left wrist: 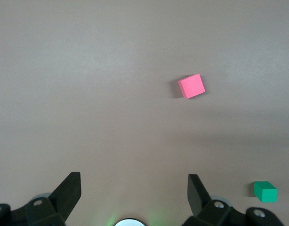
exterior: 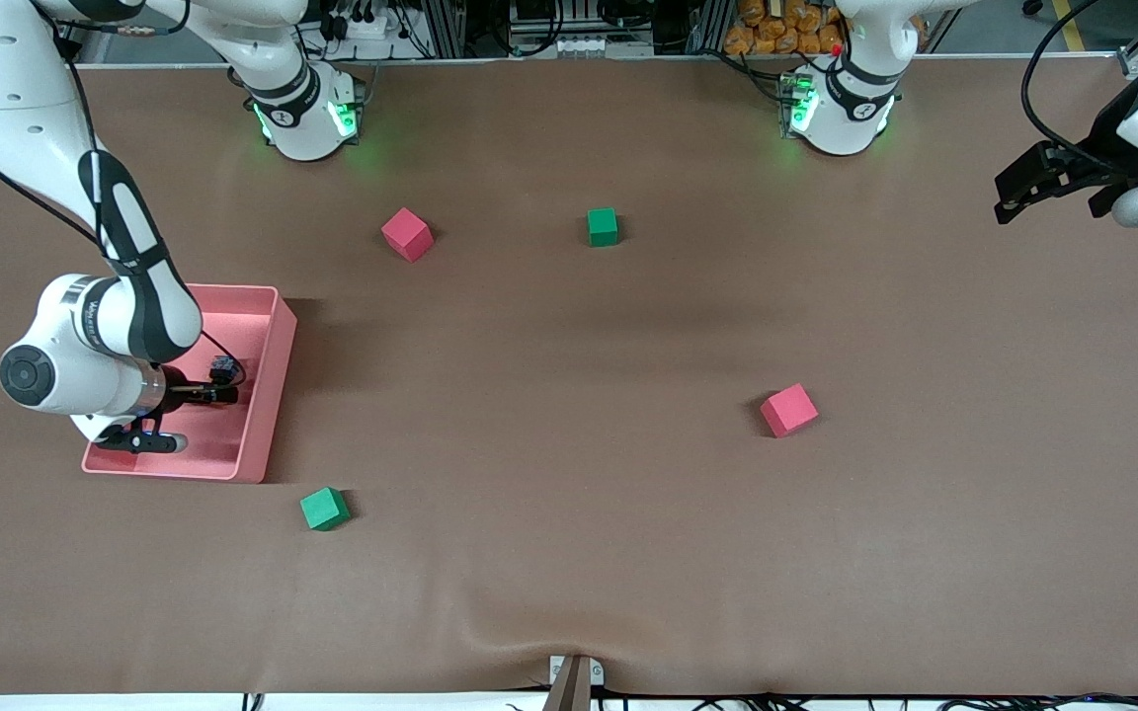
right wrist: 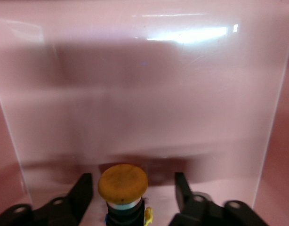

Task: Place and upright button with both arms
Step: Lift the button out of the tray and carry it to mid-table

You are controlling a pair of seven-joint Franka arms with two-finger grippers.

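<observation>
The button (right wrist: 123, 184), an orange round cap on a black body, stands in the pink tray (exterior: 273, 380); in the front view it shows as a small dark thing (exterior: 224, 370). My right gripper (right wrist: 133, 181) is down in the tray, open, with one finger on each side of the button and a gap on both sides; it also shows in the front view (exterior: 221, 385). My left gripper (exterior: 1009, 202) is open and empty, up over the table at the left arm's end, and waits; it also shows in the left wrist view (left wrist: 134, 188).
Loose foam cubes lie on the brown table: a red cube (exterior: 407, 234) and a green cube (exterior: 603, 226) nearer the bases, a red cube (exterior: 788, 410) mid-table, and a green cube (exterior: 324, 509) beside the tray, nearer the front camera.
</observation>
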